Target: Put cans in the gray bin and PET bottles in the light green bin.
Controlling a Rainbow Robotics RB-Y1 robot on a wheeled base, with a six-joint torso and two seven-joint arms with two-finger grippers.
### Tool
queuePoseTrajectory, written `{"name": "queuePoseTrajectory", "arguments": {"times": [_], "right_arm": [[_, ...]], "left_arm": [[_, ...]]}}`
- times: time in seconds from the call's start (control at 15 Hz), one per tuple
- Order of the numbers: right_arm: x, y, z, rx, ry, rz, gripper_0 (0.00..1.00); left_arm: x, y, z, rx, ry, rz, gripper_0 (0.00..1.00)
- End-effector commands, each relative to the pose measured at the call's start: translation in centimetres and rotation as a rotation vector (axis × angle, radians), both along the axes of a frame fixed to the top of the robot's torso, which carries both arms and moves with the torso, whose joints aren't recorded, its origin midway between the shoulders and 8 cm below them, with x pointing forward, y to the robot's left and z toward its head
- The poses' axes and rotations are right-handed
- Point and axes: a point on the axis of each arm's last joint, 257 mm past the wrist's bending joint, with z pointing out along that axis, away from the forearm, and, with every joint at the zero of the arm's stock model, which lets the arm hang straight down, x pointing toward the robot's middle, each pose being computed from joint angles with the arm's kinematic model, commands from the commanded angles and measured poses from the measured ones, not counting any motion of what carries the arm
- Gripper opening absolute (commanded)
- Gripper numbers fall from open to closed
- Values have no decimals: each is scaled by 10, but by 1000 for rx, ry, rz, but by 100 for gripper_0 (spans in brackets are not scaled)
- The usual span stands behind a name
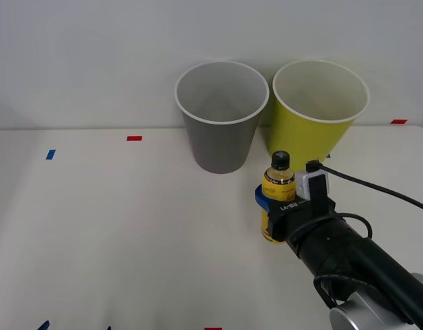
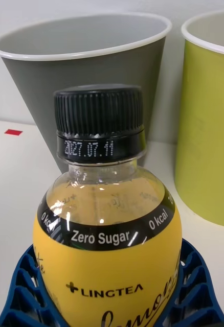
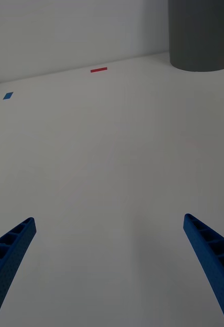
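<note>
White table (image 1: 115, 234), matte, with small red and blue tape marks near its far edge and a plain pale wall behind. Left gripper (image 3: 109, 271) hangs idle over bare table toward the left, blue ribbed fingers spread wide, nothing between them. At the far edge, near the middle: gray bin (image 1: 221, 117). Just right of it, light green bin (image 1: 320, 113), almost touching; both upright. In front of the two, PET bottle (image 1: 278, 194), upright, yellow label, black cap, with the right gripper (image 1: 272, 206) around its body; blue fingers (image 2: 194, 286) hug both sides of the label. Step in hand, by my reading: grasp made, carry pending. Next move calls for a lift clearing the white rim, then travel back and right over the light green bin, not the gray.
</note>
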Motion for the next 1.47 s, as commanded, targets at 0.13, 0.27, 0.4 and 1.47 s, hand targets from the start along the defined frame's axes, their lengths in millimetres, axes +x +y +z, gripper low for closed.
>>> {"name": "queuePoseTrajectory", "arguments": {"times": [0.13,0.27,0.4,1.47], "right_arm": [[-12,-19,53,-76,80,-80,4],[-18,-23,71,-37,109,-121,4],[-16,-32,70,-23,156,-172,4],[10,-52,149,157,181,-290,1]], "left_arm": [[0,0,0,0,0,0,100],[0,0,0,0,0,0,100],[0,0,0,0,0,0,100],[0,0,0,0,0,0,100]]}}
